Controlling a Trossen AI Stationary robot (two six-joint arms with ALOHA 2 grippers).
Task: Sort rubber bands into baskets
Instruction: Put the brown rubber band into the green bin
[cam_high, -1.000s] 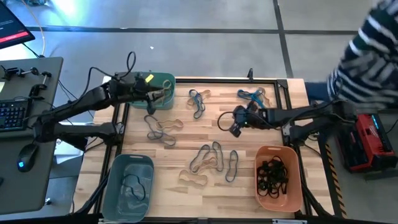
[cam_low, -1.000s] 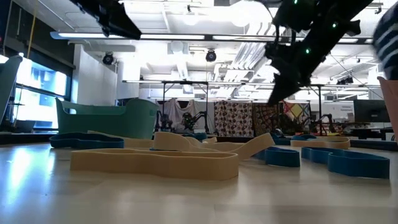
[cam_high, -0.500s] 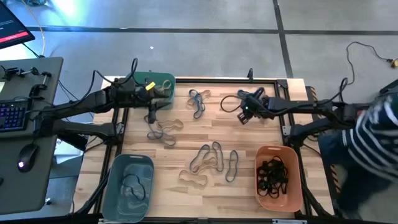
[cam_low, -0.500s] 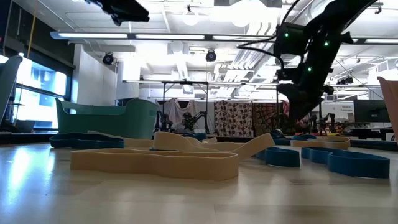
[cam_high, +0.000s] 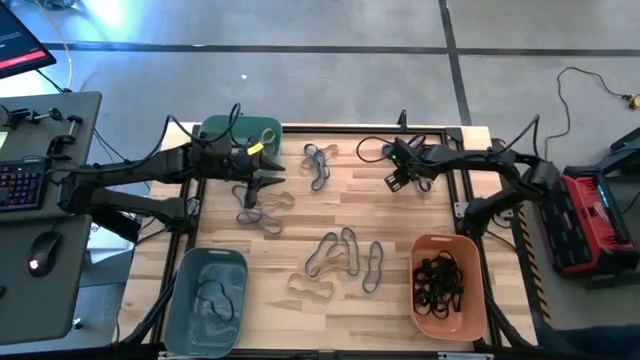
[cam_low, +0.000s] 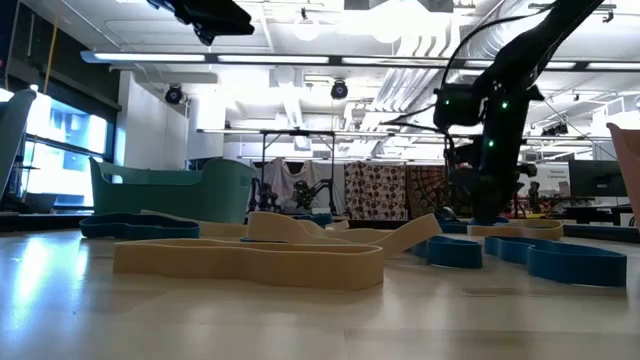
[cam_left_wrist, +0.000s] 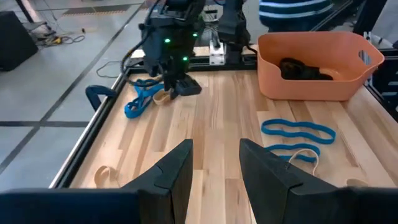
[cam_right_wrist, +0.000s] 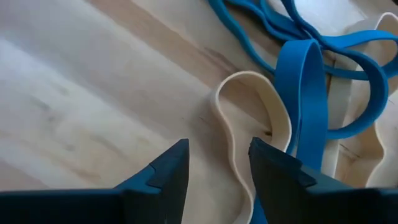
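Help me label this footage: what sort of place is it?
Probably a robotics lab: two arms work at a framed wooden table, a keyboard sits alongside, and more equipment fills the room behind.

Tabletop (cam_high: 400, 250) of pale wood planks lying at frame centre, framed by a dark metal rail. Grey desk (cam_high: 60, 250) sitting at 9 o'clock of it, carrying a keyboard (cam_high: 20, 185) with a mouse (cam_high: 38, 264) lying toward 6 o'clock from that. Red-and-black case (cam_high: 590, 222) resting on the floor at 3 o'clock. Loose cable (cam_high: 590, 85) trailing across grey floor at 2 o'clock. Patterned cloths (cam_low: 385, 190) hanging in the far room.
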